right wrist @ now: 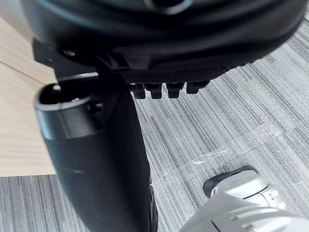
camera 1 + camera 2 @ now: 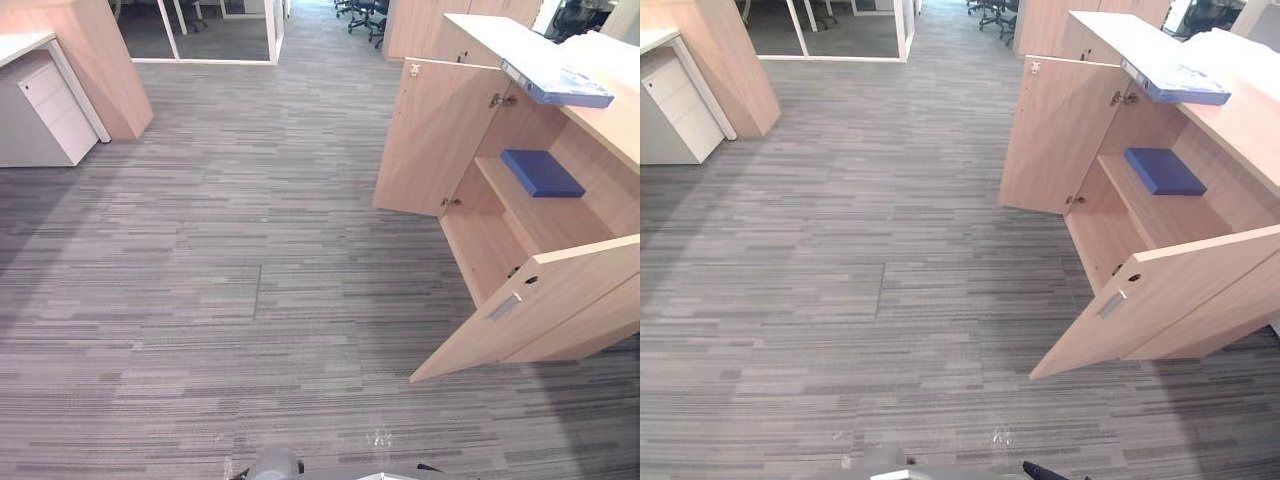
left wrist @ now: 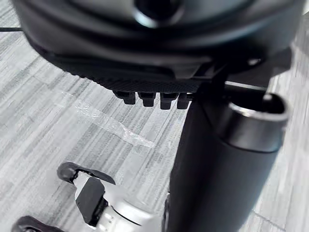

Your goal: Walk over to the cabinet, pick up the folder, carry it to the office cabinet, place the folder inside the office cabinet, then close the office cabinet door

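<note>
Right hand (image 1: pixel 164 53) empty; folder (image 2: pixel 560 86) at cabinet (image 2: pixel 440 130) top's edge.

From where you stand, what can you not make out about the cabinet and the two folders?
- Cabinet, space under the shelf: mostly hidden by the near open door, both eye views.
- Cabinet's right part: cut off by the views' right edge.
- Light blue folder on top: its label is too small.
- Dark blue folder on the shelf: its thickness cannot be judged from above.
</note>
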Motion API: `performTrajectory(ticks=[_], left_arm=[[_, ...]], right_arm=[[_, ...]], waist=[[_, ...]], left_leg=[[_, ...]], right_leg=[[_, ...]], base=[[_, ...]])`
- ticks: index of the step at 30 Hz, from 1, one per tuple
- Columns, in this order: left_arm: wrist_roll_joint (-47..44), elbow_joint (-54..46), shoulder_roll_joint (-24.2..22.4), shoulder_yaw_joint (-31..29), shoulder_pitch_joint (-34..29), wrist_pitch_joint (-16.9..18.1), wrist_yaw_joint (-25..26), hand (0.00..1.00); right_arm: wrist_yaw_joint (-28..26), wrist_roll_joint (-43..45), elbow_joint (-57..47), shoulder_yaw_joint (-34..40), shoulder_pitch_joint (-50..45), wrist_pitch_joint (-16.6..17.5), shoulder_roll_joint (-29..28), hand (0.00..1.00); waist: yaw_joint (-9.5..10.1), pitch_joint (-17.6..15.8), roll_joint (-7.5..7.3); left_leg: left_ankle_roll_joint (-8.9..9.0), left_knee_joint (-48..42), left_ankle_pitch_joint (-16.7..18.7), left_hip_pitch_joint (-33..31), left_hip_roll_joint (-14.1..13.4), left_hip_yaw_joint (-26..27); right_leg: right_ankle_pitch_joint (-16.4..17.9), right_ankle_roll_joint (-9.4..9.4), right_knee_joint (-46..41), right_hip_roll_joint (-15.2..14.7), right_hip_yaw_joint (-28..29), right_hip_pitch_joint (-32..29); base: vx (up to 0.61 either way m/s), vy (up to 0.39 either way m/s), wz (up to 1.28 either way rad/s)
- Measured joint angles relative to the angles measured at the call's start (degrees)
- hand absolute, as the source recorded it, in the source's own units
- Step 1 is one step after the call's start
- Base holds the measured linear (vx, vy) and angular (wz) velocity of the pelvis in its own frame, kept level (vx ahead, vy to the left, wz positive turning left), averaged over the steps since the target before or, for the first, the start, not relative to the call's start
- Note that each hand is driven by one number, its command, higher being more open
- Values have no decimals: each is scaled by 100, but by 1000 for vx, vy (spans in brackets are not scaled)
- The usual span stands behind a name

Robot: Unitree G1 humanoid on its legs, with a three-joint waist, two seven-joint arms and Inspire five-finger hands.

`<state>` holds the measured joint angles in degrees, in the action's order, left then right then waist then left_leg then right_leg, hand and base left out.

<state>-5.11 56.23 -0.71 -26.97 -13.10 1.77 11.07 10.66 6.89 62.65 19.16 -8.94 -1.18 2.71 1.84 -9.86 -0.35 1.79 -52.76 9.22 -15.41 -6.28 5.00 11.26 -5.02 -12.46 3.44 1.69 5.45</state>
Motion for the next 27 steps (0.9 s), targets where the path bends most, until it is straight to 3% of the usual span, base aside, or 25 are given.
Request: performTrajectory(ticks=[3,6,7,8,10,11,12,13,15,16,17,18,19,20,21,22,23,25,26,27], left_arm=[[-231,-360,-128,-34,-99,19,57,100],[-340,-700,-234,-11,-136,39,137,100],[-366,-774,-240,57,-140,82,197,100],[-395,-780,-225,122,-140,108,237,100],[-454,-772,-191,337,-146,162,351,100],[-459,-726,-140,385,-112,165,353,100],[-459,-678,-59,477,-120,168,367,100],[-450,-671,75,574,-58,203,394,100],[-422,-532,319,838,5,216,365,100],[-412,-487,377,926,0,211,347,100],[-363,-456,453,1118,-36,203,340,100],[-303,-454,502,1222,-59,207,328,100],[-279,-437,543,1281,-51,218,271,100],[-265,-419,555,1360,-21,218,248,100],[-255,-397,554,1423,8,219,241,100],[-186,-319,556,1555,85,230,220,100],[-133,-218,562,1662,193,237,192,100],[-63,-59,597,1712,383,252,181,100],[-60,-31,597,1709,415,254,183,100],[-58,17,588,1700,457,254,213,100]], right_arm=[[4,-1,-92,-19,-6,-19,-4,100],[21,-3,-213,-62,0,-68,-22,100],[42,-9,-222,-118,-5,-80,-10,100],[54,-10,-218,-125,-5,-89,-4,100],[75,-30,-160,30,1,-93,-16,100],[69,-48,-40,132,39,-86,-36,100],[37,-93,101,321,125,-97,-57,100],[19,-242,191,565,253,-115,-187,100],[-13,-249,310,672,384,-132,-309,100],[-24,-242,312,674,382,-131,-330,100],[-47,-240,292,673,386,-123,-329,100],[-66,-230,254,666,400,-108,-336,100],[-85,-219,176,646,465,-108,-343,100],[-74,-215,48,552,560,-115,-323,100],[-44,-209,5,404,613,-116,-299,100],[20,-238,-61,11,760,-114,-276,100],[105,-220,-208,-390,829,-99,-238,100],[122,-174,-483,-515,865,23,-288,100],[108,-134,-535,-515,868,57,-317,100],[102,45,-622,-510,909,152,-425,100]], waist=[[30,26,-48],[79,29,-56],[91,26,-66],[101,26,-65],[218,87,-22],[233,115,-27],[245,236,-88],[217,419,-314],[195,541,-484],[187,581,-507],[156,646,-485],[140,648,-459],[89,642,-469],[9,606,-433],[-13,564,-384],[-34,481,-273],[-64,400,-192],[-107,201,-165],[-136,158,-164],[-189,117,-164]], left_leg=[[157,192,277,-498,-255,33],[322,1722,245,-784,-243,41],[446,2357,119,-926,-235,41],[424,2690,-37,-985,-237,30],[454,3676,-606,-1094,-283,22],[473,3458,-1076,-1094,-256,115],[244,3310,-1418,-1096,-125,191],[34,3090,-1160,-1101,76,361],[-314,2801,-747,-708,335,577],[-375,2820,-641,-529,439,598],[-489,3067,-436,-56,612,680],[-564,3384,-342,302,761,780],[-621,3690,-297,703,982,841],[-664,3993,-276,1078,1177,824],[-685,4148,-264,1298,1228,808],[-695,4435,-257,1701,1255,805],[-702,4617,-262,1963,1237,799],[-700,4726,-262,2292,1227,696],[-683,4744,-252,2376,1216,670],[-554,4823,-172,2541,1182,626]], right_leg=[[136,25,26,-126,197,96],[332,241,217,-490,347,247],[438,377,368,-696,351,423],[492,453,444,-799,351,528],[720,768,740,-1234,394,997],[734,771,734,-1350,433,1120],[652,721,624,-1527,498,1130],[308,870,277,-1802,493,905],[-488,1011,-497,-2098,519,794],[-795,1031,-791,-2175,516,731],[-1581,891,-1621,-2284,532,414],[-2113,572,-2507,-2405,520,31],[-2091,193,-3869,-2638,279,-641],[-1815,-106,-4795,-2911,-268,-1089],[-1641,-168,-5063,-2943,-501,-1264],[-1116,-106,-5271,-2809,-872,-1563],[-504,277,-5126,-2472,-1116,-1800],[70,582,-4321,-2023,-1491,-1950],[166,615,-3936,-1872,-1573,-1978],[219,641,-2859,-1536,-1679,-2052]], base=[[196,32,-30],[368,220,-14],[530,348,-5],[482,355,-11],[471,404,-36],[506,436,-40],[549,448,-30],[570,455,-31],[532,404,-33],[611,431,-33],[595,418,-25],[649,492,-22],[559,452,-6],[395,340,2],[361,275,-4],[409,228,-13],[347,174,-11],[326,40,13],[361,-23,30],[221,-37,26]])
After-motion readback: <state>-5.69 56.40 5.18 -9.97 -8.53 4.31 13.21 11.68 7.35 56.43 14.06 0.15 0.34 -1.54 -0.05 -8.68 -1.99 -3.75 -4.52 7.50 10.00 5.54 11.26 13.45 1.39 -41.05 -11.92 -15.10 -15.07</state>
